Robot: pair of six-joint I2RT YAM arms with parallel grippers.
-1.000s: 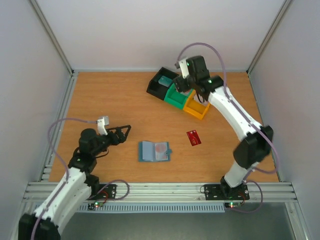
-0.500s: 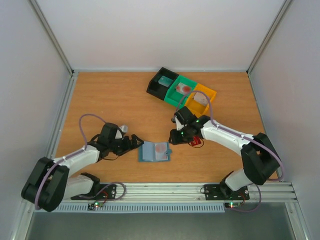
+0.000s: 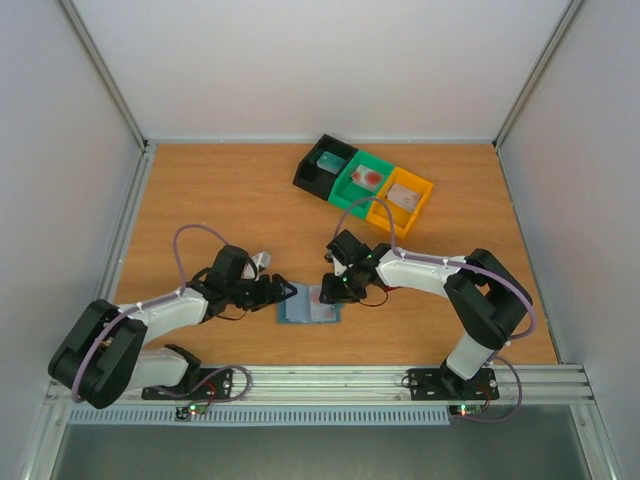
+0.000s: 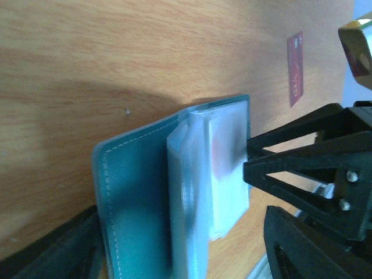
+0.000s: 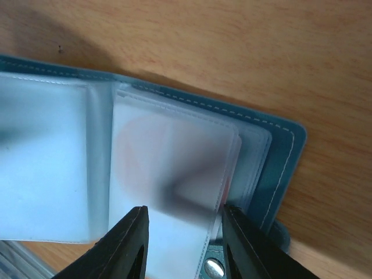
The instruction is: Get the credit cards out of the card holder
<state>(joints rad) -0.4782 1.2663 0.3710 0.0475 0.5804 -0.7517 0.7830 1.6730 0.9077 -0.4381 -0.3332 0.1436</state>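
The light blue card holder (image 3: 305, 312) lies open on the table between my two grippers. In the left wrist view its teal cover (image 4: 133, 192) and clear pockets (image 4: 226, 168) fill the middle. My left gripper (image 3: 287, 292) is open, one jaw on each side of the holder's left edge. My right gripper (image 5: 183, 209) is open but narrowed, low over the right half. One fingertip rests on a clear pocket (image 5: 168, 157) holding a reddish credit card, and the other fingertip (image 5: 232, 218) is at that pocket's open edge. A dark red credit card (image 4: 295, 70) lies loose on the table to the right.
Three joined bins stand at the back: black (image 3: 325, 165) with a pale teal card, green (image 3: 350, 195) with a reddish card, orange (image 3: 385, 212) with a pale card. The right arm's fingers (image 4: 302, 157) reach into the left wrist view close to the pockets.
The right arm came down from the bins to the holder's right half and its jaws narrowed. The left gripper slid right to the holder's left edge and closed a little.
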